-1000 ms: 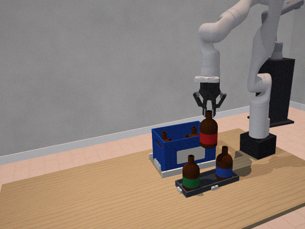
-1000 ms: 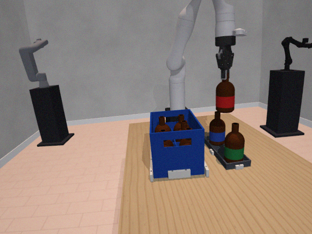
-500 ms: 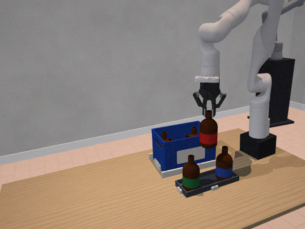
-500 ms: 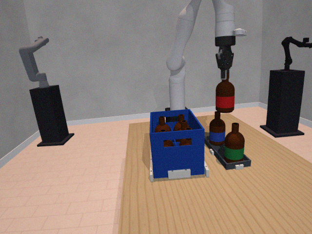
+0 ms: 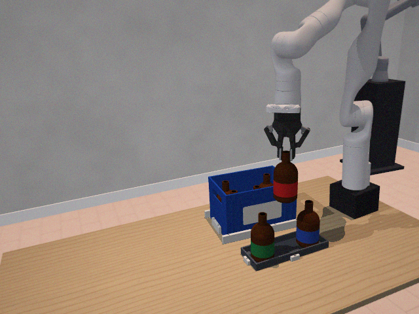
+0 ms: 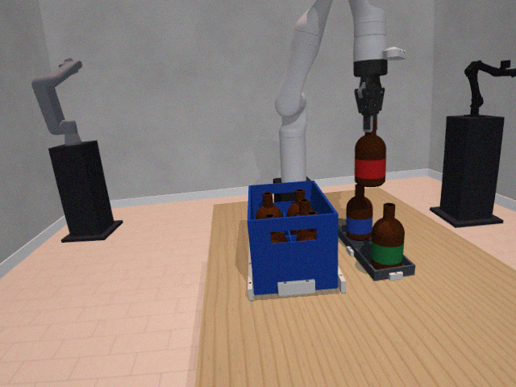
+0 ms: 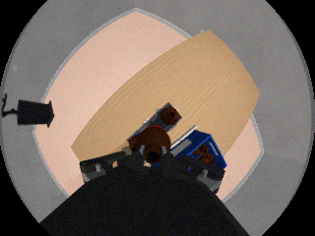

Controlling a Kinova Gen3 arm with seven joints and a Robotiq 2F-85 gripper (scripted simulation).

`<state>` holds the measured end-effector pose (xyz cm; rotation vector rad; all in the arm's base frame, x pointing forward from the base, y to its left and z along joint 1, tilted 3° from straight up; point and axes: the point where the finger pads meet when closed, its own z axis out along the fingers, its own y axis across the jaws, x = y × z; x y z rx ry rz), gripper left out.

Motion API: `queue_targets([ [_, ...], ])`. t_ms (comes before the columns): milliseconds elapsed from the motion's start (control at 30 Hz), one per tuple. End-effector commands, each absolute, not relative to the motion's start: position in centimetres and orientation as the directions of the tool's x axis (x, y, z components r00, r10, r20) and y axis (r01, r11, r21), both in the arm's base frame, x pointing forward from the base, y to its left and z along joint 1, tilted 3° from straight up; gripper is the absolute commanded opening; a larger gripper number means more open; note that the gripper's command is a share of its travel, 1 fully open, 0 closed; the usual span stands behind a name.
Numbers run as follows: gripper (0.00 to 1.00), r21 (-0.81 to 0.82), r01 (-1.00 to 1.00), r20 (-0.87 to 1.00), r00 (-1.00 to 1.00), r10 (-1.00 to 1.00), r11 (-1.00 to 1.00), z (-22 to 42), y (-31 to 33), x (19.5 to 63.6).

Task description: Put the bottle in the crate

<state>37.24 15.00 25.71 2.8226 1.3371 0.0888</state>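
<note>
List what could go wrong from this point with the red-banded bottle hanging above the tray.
1. The pincer grips the red-banded bottle only by its thin neck, so it could swing or slip during the move.
2. The blue crate stands loose; a bottle bottom catching its rim could shove it.
3. The neighbouring bottles in the crate sit close together, so a tilted descent may strike them.

Arm [image 5: 358, 61] cut off at top edge; crate [image 5: 230, 206] hides lower bottle bodies; empty slot unseen.
</note>
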Motion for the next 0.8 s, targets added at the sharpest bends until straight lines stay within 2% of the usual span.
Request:
queue_targets([
  [0,0.0,0.04,0.771,0.046,0.634,0.772,-0.635,25.8,14.9,37.3],
  [767,0.0,0.04,0.771,0.046,0.634,0.772,-0.635,25.8,12.5,37.5],
])
